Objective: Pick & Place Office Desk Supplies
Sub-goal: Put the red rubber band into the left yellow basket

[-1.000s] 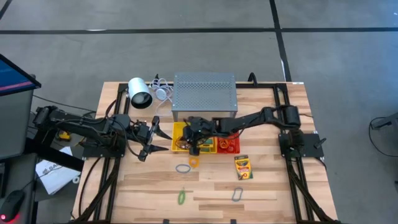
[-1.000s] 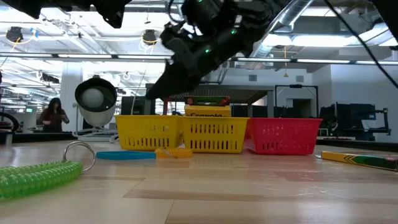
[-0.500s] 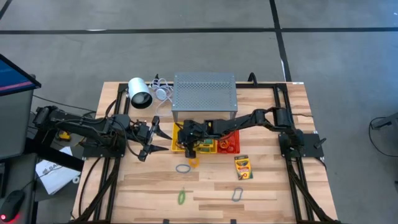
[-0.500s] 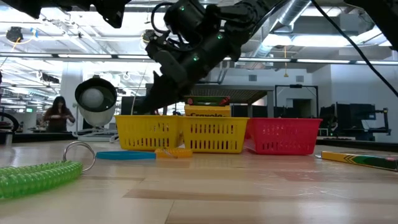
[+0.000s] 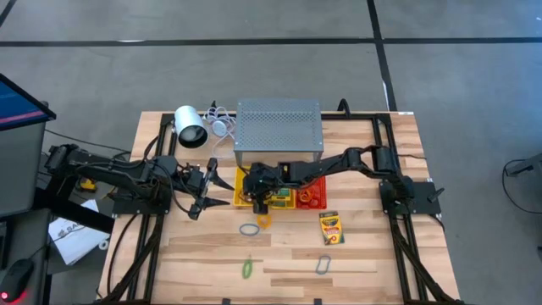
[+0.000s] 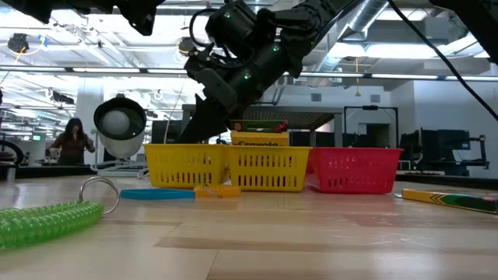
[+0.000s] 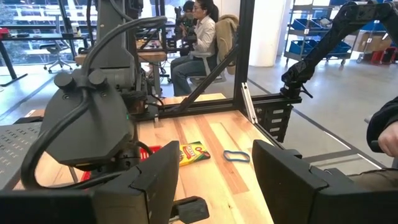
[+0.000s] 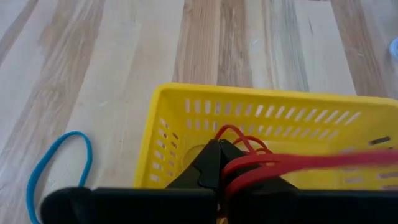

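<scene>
My right gripper (image 5: 258, 193) (image 8: 219, 148) hangs over the left yellow basket (image 5: 244, 188) (image 8: 186, 99), shut on reddish rubber bands (image 8: 239, 138). In the low view it slants down toward that basket (image 6: 187, 167). A crayon box (image 6: 261, 141) stands in the second yellow basket (image 5: 279, 200). Another crayon box (image 5: 331, 228) lies flat on the wood. A grey ring (image 5: 248, 229), an orange clip (image 5: 264, 222), a green clip (image 5: 247, 268) and a grey-blue clip (image 5: 323, 265) lie on the table. My left gripper (image 5: 206, 182) (image 7: 214, 180) waits open, left of the baskets. My right gripper pinches several strands of the rubber bands (image 8: 231, 163) between its two fingers. It comes from above, slanting down from the table's right. Small loops (image 8: 231, 133) stick out past the fingertips over the yellow basket, lifted clear. The other strands (image 8: 323, 160) run off sideways, drawn straight.
A red basket (image 5: 311, 196) with orange rings stands right of the yellow ones. The grey perforated stand (image 5: 279, 129) and the white lamp (image 5: 190, 126) are at the far side. A blue band (image 8: 43, 168) lies beside the basket. Bare wood lies toward the near edge.
My right gripper has moved down a little over the left yellow basket, still shut on the rubber bands. Most of that shift came in the first half second. My left arm has kept still.
</scene>
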